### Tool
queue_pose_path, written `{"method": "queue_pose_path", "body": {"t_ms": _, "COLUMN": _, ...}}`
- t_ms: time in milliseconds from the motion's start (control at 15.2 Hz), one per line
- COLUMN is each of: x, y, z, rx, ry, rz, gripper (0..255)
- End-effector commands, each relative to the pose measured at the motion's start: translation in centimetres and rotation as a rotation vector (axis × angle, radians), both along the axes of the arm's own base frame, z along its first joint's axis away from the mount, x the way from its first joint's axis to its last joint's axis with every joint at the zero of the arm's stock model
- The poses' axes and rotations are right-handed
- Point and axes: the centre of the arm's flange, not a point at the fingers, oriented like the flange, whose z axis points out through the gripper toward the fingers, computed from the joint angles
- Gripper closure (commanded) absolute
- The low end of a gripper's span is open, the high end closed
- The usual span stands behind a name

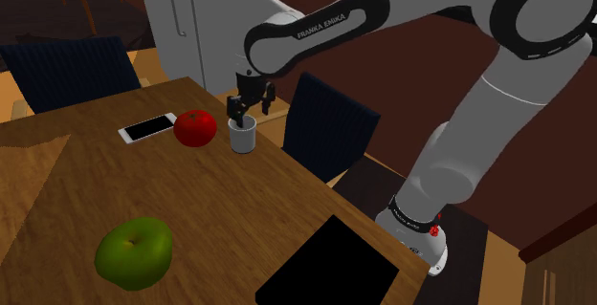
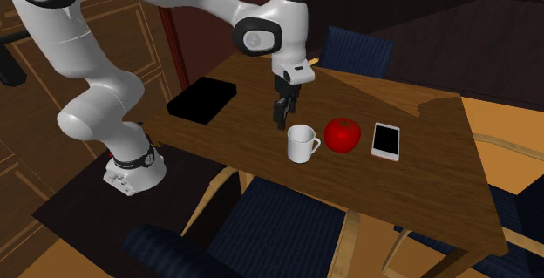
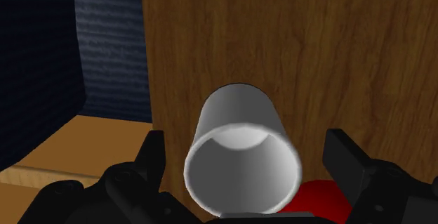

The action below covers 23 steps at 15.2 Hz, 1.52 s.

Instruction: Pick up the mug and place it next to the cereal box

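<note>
A white mug stands upright on the wooden table, close to the edge on the stand's side. My black gripper hangs just above its rim, open. In the wrist view the mug shows its empty mouth between the two fingers, which stand wider than the mug and do not touch it. From the second exterior view the gripper sits above and slightly behind the mug, whose handle points toward a red tomato-like fruit. A flat black box lies at the table corner nearest the stand.
The red fruit sits right beside the mug, and a white phone lies beyond it. A green apple rests near the front. Dark blue chairs stand along the table's edges.
</note>
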Motion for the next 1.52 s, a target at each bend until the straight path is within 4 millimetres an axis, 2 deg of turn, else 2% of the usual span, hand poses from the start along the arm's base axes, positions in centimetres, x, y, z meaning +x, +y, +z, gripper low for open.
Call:
{"method": "queue_pose_path", "body": {"t_ms": 0, "x": 1.8, "y": 1.7, "z": -1.3, "rx": -0.004, "ry": -0.013, "rz": -0.005, "gripper": 0}}
{"method": "queue_pose_path", "body": {"t_ms": 198, "x": 4.4, "y": 4.0, "z": -2.9, "rx": -0.012, "ry": -0.030, "rz": -0.011, "gripper": 0}}
{"method": "queue_pose_path", "body": {"t_ms": 264, "x": 4.5, "y": 4.1, "z": -3.0, "rx": -0.013, "ry": -0.031, "rz": -0.012, "gripper": 0}}
{"method": "queue_pose_path", "body": {"t_ms": 726, "x": 4.7, "y": 3.8, "z": -7.0, "rx": -0.013, "ry": -0.031, "rz": -0.012, "gripper": 0}}
{"method": "queue_pose_path", "body": {"t_ms": 1254, "x": 4.7, "y": 3.8, "z": -7.0, "rx": -0.013, "ry": -0.031, "rz": -0.012, "gripper": 0}}
{"method": "queue_pose_path", "body": {"t_ms": 1320, "x": 4.7, "y": 3.8, "z": -7.0, "rx": -0.013, "ry": -0.031, "rz": -0.012, "gripper": 255}}
{"method": "queue_pose_path", "body": {"t_ms": 1452, "x": 4.7, "y": 3.8, "z": -7.0, "rx": -0.013, "ry": -0.031, "rz": -0.012, "gripper": 255}}
